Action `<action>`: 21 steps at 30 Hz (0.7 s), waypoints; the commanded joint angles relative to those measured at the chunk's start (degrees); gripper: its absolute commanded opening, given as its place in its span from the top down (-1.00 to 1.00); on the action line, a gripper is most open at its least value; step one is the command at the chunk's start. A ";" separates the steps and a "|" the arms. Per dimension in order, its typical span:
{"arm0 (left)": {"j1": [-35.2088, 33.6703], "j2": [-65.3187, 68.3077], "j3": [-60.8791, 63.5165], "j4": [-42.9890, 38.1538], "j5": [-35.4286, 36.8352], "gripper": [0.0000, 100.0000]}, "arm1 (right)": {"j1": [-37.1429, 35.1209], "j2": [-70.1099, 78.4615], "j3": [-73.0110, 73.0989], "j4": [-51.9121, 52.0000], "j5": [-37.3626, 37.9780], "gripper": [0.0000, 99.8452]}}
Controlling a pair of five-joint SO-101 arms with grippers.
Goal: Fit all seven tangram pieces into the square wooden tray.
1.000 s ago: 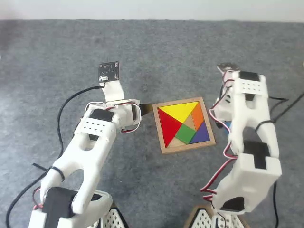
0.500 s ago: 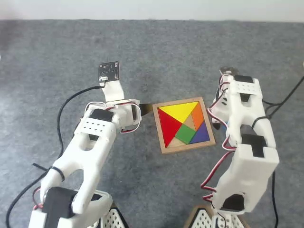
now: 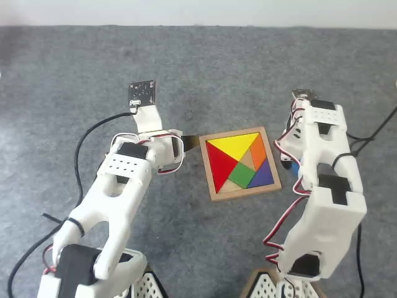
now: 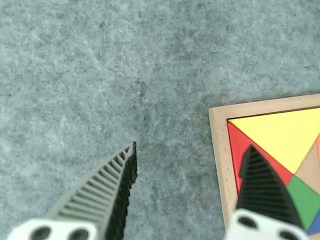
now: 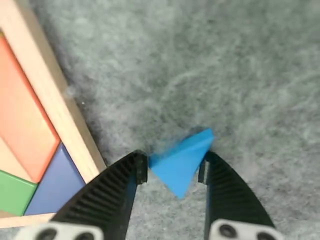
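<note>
Right wrist view shows the blue triangle [image 5: 181, 159] flanked by the right jaws.

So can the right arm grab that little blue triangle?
Probably yes: the blue triangle lies on the carpet between the right gripper's open fingers, beside the tray, with nothing covering it.

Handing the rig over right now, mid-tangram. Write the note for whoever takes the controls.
Left gripper: open, empty, at the tray's left edge, one finger over the red piece.
Right gripper: open, fingers on either side of the blue triangle, which lies on the carpet just outside the tray's right edge. No firm grip is evident.
Done: yellow, red, orange, green and purple pieces sit in the tray.
Left: two bare gaps. Grasp and seat the blue triangle, then fill the other.
</note>
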 commanded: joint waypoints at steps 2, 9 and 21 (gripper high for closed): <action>0.09 -2.11 -1.36 0.00 -0.53 0.37 | 0.40 -1.71 -0.35 -0.66 -0.09 0.65; 0.09 -2.11 -1.36 0.00 -0.53 0.37 | -0.04 -10.95 -0.26 3.82 -0.09 0.65; 0.09 -2.11 -1.36 0.00 -0.53 0.37 | 0.48 -10.24 4.57 0.13 2.29 0.64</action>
